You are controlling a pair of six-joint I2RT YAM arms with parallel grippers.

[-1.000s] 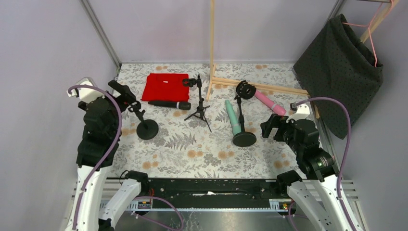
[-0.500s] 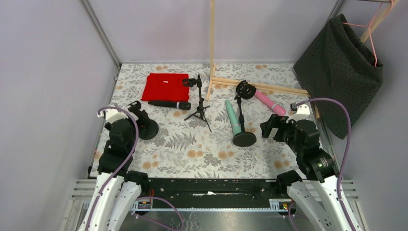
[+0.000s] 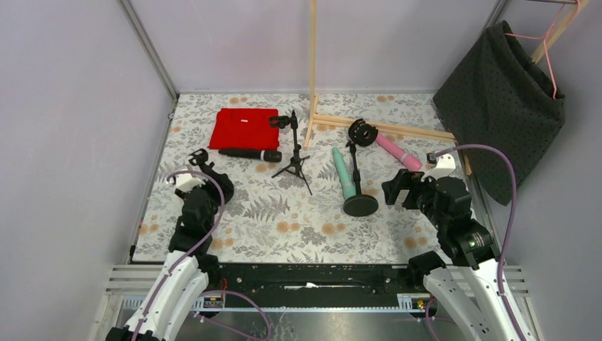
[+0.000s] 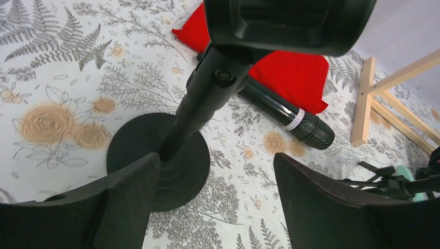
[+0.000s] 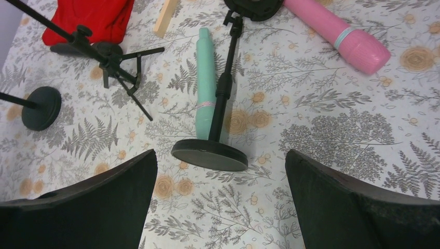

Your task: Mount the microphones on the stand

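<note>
The black microphone (image 3: 250,153) with a silvery band lies in front of a red cloth; it also shows in the left wrist view (image 4: 288,111). The mint green microphone (image 3: 343,172) lies beside a round-base stand (image 3: 360,204). The pink microphone (image 3: 397,151) lies to the right of that stand's clip. A second round-base stand (image 4: 158,161) is at the left, and a small tripod stand (image 3: 294,153) is in the middle. My left gripper (image 3: 207,186) is open and empty just in front of the left stand's base. My right gripper (image 3: 396,190) is open and empty to the right of the middle stand's base (image 5: 210,154).
A red cloth (image 3: 243,128) lies at the back left. A wooden frame (image 3: 312,71) rises at the back centre. Dark fabric (image 3: 507,106) hangs on a hanger at the right. The table has a floral cover and grey walls on three sides.
My left arm has dropped from high at the left and come down low, close in front of the left stand's base. The right arm has barely moved.
</note>
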